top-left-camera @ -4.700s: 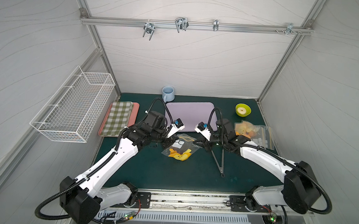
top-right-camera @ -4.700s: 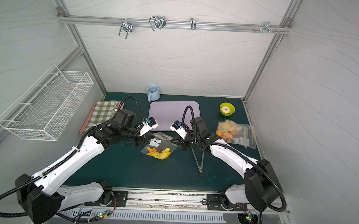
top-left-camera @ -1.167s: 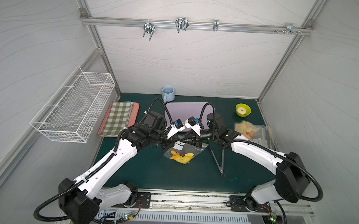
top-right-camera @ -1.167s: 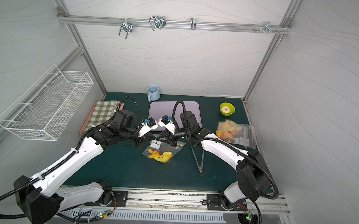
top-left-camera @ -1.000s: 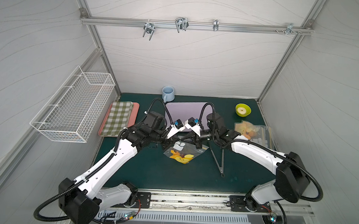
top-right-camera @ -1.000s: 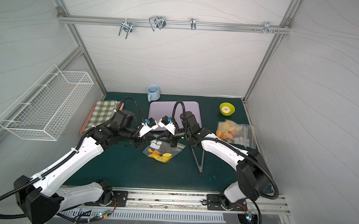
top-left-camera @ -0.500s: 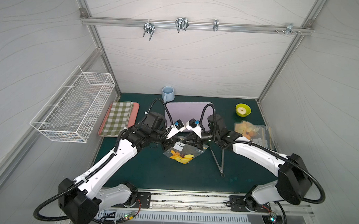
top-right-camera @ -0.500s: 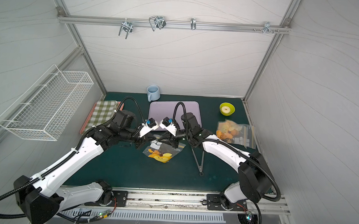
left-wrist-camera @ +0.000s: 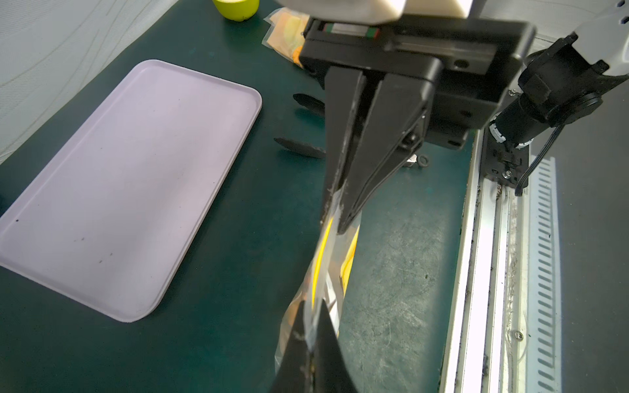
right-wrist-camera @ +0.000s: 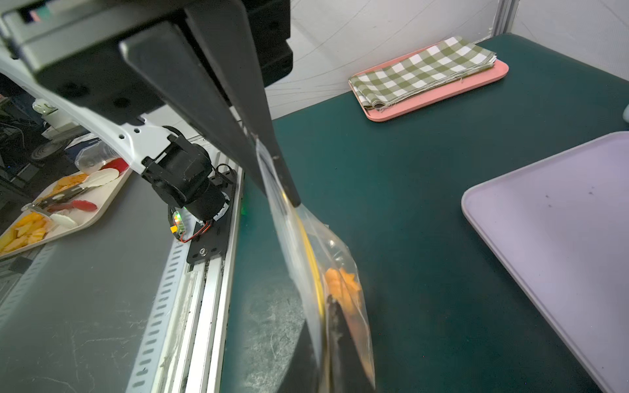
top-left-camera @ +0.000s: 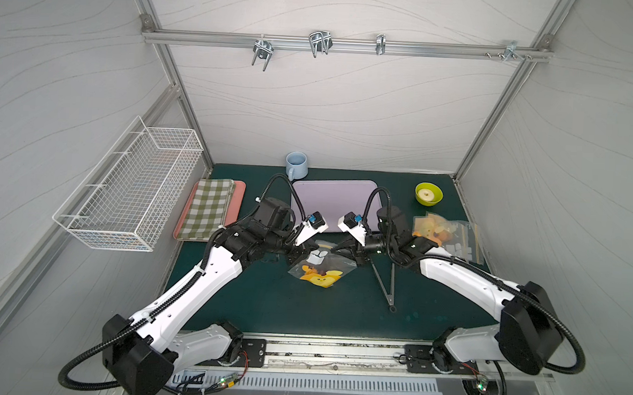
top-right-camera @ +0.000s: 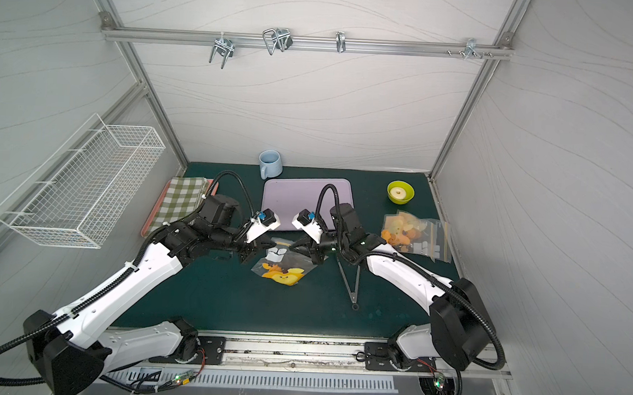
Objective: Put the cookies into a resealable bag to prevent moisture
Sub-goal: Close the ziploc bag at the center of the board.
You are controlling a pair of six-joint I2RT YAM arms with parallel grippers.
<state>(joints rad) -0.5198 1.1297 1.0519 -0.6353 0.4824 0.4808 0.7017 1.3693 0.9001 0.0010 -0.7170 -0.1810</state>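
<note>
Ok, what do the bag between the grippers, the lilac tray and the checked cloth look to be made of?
The bag looks like thin clear plastic film, glossy: the table shows through, and it creases and catches glare.
The lilac tray is probably moulded plastic, matt: even colour, rounded raised rim, small dark marks.
The checked cloth is woven fabric: folded layers, loose threads at one edge.

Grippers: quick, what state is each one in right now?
Left gripper: shut on the resealable bag at one edge.
Right gripper: jaws nearly together at the bag's opposite edge; the film is pinched between them.
</note>
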